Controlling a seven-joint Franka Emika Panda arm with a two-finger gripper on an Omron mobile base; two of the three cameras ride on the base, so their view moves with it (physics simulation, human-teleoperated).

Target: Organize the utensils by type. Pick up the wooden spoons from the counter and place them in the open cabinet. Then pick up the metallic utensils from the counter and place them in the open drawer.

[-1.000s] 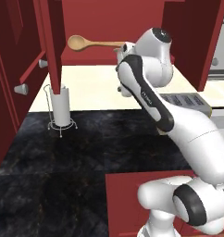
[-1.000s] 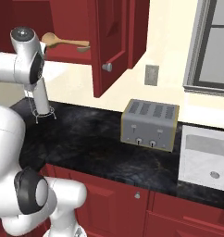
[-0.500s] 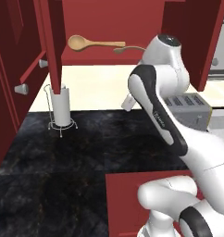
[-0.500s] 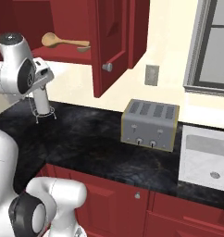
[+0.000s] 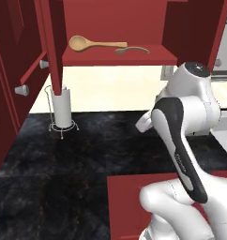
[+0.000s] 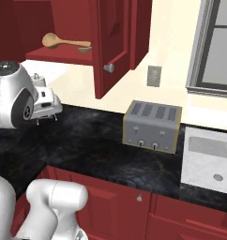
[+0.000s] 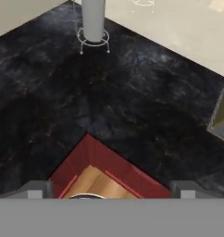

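The tan wooden spoon [image 5: 91, 43] [image 6: 59, 41] lies on the red shelf of the open cabinet [image 5: 120, 58], bowl to the left. A thin grey-brown curved utensil [image 5: 132, 49] lies by its handle end; I cannot tell its kind. My gripper [image 7: 111, 190] is open and holds nothing, its fingertips [image 7: 37, 189] set wide apart. It looks down on the black counter [image 7: 132, 97], above the counter's inner corner. The metallic utensils are out of view.
A paper towel holder [image 5: 63, 108] [image 7: 93, 23] stands at the back of the counter by the cream wall. A silver toaster [image 6: 153, 126] and a sink [image 6: 211, 159] are to the right. An open red cabinet door [image 6: 110, 47] hangs over the counter.
My hand has drawn back from the cabinet shelf and swung down and to the right over the counter. The wooden spoon stays on the shelf.
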